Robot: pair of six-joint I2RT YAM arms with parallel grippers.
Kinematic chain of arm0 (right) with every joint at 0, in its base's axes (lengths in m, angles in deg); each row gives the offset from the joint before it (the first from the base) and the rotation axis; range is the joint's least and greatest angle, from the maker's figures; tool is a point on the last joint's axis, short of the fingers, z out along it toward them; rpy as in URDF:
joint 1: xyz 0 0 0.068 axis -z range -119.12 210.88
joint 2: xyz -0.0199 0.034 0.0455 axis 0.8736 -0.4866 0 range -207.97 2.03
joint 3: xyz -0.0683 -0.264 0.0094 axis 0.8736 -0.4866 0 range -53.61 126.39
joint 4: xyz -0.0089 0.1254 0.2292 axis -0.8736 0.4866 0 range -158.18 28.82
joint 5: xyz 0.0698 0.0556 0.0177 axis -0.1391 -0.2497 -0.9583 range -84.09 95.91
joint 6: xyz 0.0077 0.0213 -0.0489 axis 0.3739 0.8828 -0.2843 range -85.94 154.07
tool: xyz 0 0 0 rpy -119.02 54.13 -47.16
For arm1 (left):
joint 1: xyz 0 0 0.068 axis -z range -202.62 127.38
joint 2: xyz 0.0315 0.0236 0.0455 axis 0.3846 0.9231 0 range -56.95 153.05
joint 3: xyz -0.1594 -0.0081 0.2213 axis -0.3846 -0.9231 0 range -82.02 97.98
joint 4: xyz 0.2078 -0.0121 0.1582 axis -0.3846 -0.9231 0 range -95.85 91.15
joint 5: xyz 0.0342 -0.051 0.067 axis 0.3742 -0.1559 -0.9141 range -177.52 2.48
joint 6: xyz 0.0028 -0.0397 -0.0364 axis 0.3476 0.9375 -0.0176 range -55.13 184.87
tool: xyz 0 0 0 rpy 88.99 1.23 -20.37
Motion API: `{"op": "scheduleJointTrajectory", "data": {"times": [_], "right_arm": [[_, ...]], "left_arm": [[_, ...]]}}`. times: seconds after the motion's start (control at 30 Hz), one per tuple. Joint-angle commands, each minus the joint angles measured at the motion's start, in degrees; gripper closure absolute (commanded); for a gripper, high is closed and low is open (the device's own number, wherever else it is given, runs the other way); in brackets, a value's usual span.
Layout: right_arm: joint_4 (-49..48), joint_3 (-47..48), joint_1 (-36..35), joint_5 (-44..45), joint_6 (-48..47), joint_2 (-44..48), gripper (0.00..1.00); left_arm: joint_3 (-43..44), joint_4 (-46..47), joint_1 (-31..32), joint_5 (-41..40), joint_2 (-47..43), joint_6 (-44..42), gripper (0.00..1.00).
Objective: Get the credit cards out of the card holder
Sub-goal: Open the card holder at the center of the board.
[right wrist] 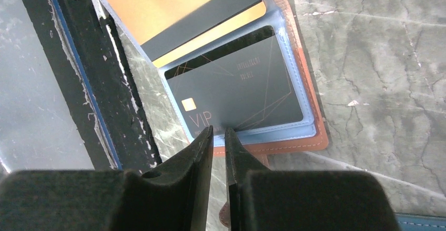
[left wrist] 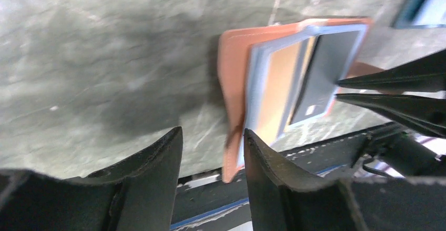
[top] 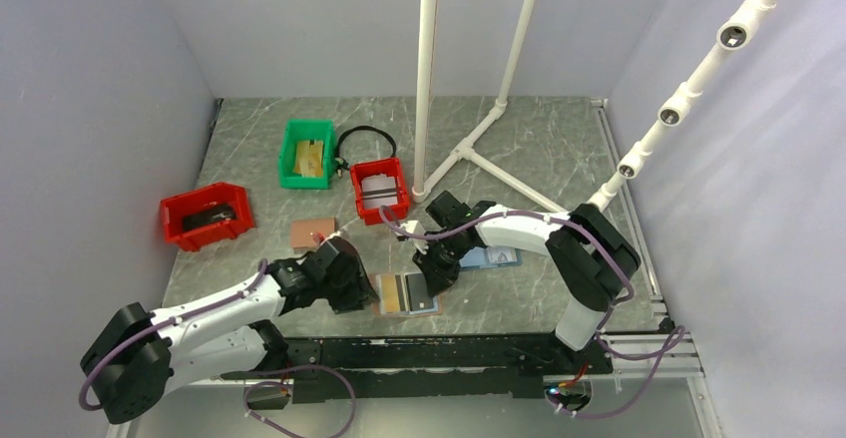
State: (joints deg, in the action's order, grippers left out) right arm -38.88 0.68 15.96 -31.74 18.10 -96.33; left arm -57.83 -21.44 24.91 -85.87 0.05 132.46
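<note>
Card holder [top: 404, 293] lies open on the counter [top: 559, 149] between your hands, with the credit cards [right wrist: 231, 91] not yet out. Your left hand [left wrist: 213, 133] is released. Your right hand [right wrist: 218, 131] is nearly clenched at one card's edge, but I cannot tell if it grasps.

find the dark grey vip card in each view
top external: dark card low centre, in the open card holder, by the right claw
left wrist: upper right, the right claw's tips at its edge
right wrist: centre, just above the claw
shared landmark: the gold card beside it
</note>
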Motion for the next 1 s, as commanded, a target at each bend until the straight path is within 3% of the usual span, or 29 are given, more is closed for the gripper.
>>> {"op": "scheduleJointTrajectory", "data": {"times": [0.0,0.13,0.33,0.37,0.63,0.8,0.97], "right_arm": [[0.58,1.44,0.04,1.77,0.25,0.07,0.82],[0.72,1.49,0.01,1.31,-0.01,0.04,0.81],[1.32,1.86,0.06,-0.21,-0.34,0.13,0.79],[1.45,1.92,0.02,-0.47,-0.43,0.25,0.79],[1.89,2.06,0.02,-2.11,-0.75,0.46,0.77],[1.99,2.14,0.02,-2.43,-0.82,0.65,0.77],[2.16,2.22,0.01,-2.50,-0.91,0.81,0.77]], "left_arm": [[3.96,-11.32,-0.33,-1.53,0.58,-3.59,0.49],[6.68,-12.97,-0.38,-1.48,-0.01,-6.07,0.48],[6.62,-9.23,-0.37,-0.30,-8.92,-10.75,0.35],[6.24,-8.84,-0.42,-0.28,-10.26,-10.62,0.37],[5.28,-7.09,-0.51,0.29,-11.66,-10.43,0.84],[4.03,1.06,-0.56,4.65,-9.09,-10.47,0.89],[4.05,4.98,-0.51,7.11,-2.19,-10.30,0.82]]}}
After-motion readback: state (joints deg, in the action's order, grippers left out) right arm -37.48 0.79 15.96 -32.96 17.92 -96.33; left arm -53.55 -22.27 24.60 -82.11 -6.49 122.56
